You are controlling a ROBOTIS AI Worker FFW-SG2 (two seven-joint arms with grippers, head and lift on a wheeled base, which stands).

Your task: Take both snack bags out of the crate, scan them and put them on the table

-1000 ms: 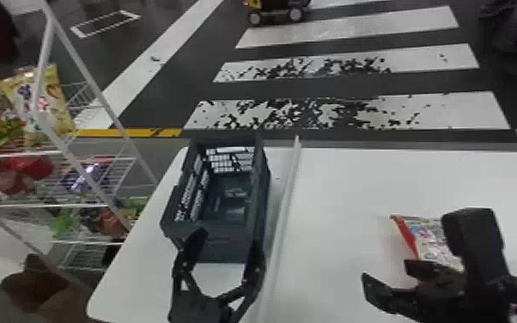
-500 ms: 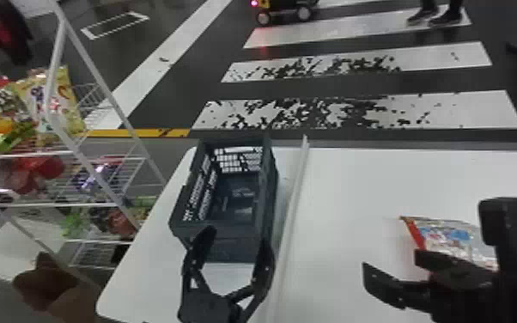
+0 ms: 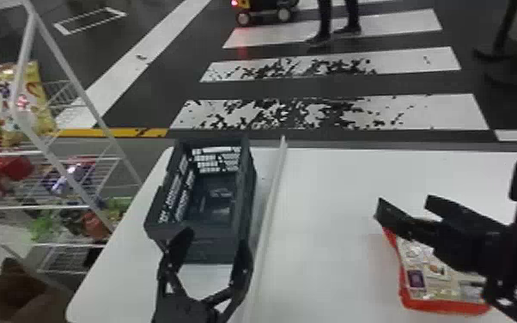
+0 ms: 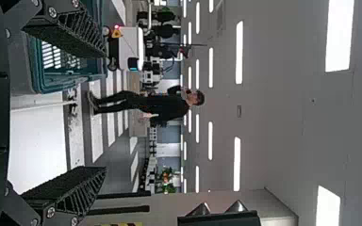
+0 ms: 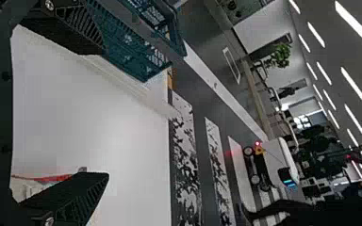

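both spread wide, the right gripper (image 3: 405, 203) partly hides a snack bag (image 3: 436, 287), the left gripper (image 3: 215, 239) the crate (image 3: 247, 189)

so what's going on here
The robot seems to be partway through unpacking snack bags, but nothing is in its grip right now. The right tool is open above a red-edged snack bag, which lies on the white table to the right of the crate. The left tool is also open, by the crate's near end. Whether the bag has been scanned, I can't tell.
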